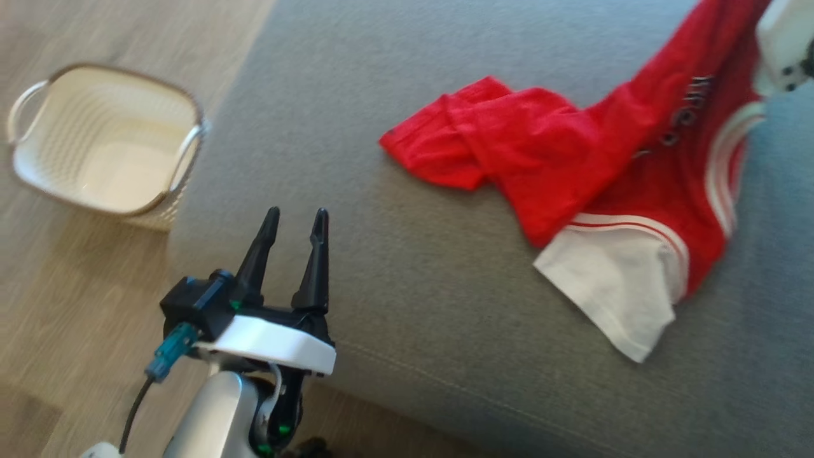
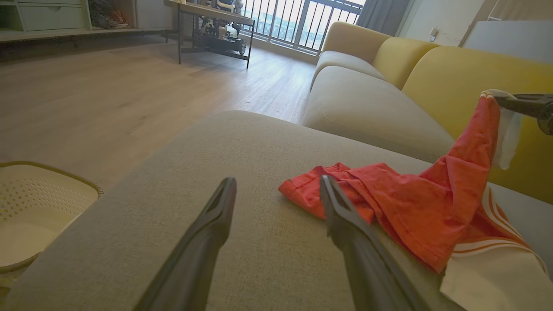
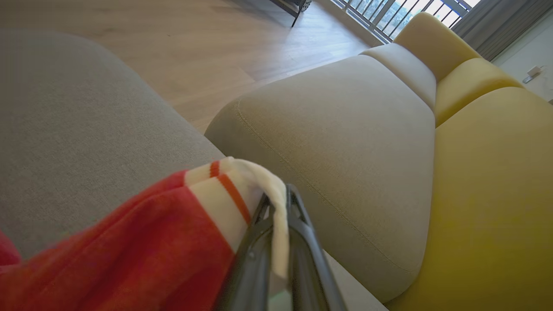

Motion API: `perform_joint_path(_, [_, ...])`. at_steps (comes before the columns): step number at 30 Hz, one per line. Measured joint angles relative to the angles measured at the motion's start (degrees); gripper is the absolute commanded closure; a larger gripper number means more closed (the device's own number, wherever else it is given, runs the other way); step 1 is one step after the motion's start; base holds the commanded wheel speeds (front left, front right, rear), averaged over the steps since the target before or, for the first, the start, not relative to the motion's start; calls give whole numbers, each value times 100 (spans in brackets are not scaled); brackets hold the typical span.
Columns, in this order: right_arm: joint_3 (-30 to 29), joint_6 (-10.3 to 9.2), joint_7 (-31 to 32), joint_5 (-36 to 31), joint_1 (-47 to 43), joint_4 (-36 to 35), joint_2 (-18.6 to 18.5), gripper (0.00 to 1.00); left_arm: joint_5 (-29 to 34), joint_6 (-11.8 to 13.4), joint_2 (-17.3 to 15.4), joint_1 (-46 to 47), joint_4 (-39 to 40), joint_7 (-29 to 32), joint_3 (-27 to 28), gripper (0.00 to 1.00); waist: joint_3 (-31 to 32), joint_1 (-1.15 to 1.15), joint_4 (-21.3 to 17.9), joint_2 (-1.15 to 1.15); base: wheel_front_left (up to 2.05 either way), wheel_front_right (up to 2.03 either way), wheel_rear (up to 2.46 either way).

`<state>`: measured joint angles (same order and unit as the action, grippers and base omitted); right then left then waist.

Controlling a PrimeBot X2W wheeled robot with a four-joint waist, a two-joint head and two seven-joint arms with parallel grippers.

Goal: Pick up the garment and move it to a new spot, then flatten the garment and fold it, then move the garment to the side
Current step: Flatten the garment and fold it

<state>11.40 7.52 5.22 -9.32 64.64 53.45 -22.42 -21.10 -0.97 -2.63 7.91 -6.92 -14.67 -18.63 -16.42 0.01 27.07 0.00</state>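
**A:** Head view first. Any containers?

**B:** One: a cream basket (image 1: 95, 133) on the wood floor (image 1: 76, 305), left of the grey sofa seat (image 1: 413, 318). Its slotted walls and pale bottom are in plain sight. The left gripper (image 1: 297, 213) hangs by the seat's near corner, jaws spread wide, gripping nothing.

**A:** And the garment?

**B:** The red garment (image 1: 572, 146) (white sleeve, striped trim) lies rumpled on the seat, its right end lifted.

**A:** Left wrist view?

**B:** A yellow backrest (image 2: 453, 82) behind the seat; across the room, a balcony railing (image 2: 302, 21) and a low table (image 2: 211, 12).

**A:** Right wrist view?

**B:** The right gripper (image 3: 278, 194) has its jaws closed tight on the garment's white, striped edge.
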Motion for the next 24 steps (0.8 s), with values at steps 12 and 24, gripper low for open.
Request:
perform_joint_path(12, [-2,0,-528,-230,166,1338,380,0,-20,97,10,73,25,0,-86,0,-186,-1,151,0,0,0,0])
perform_joint_path(24, [-60,-1,-1841,323,-70,1412,914,0,344,-4,14,64,16,0,350,0,407,-1,-654,0,0,0,0])
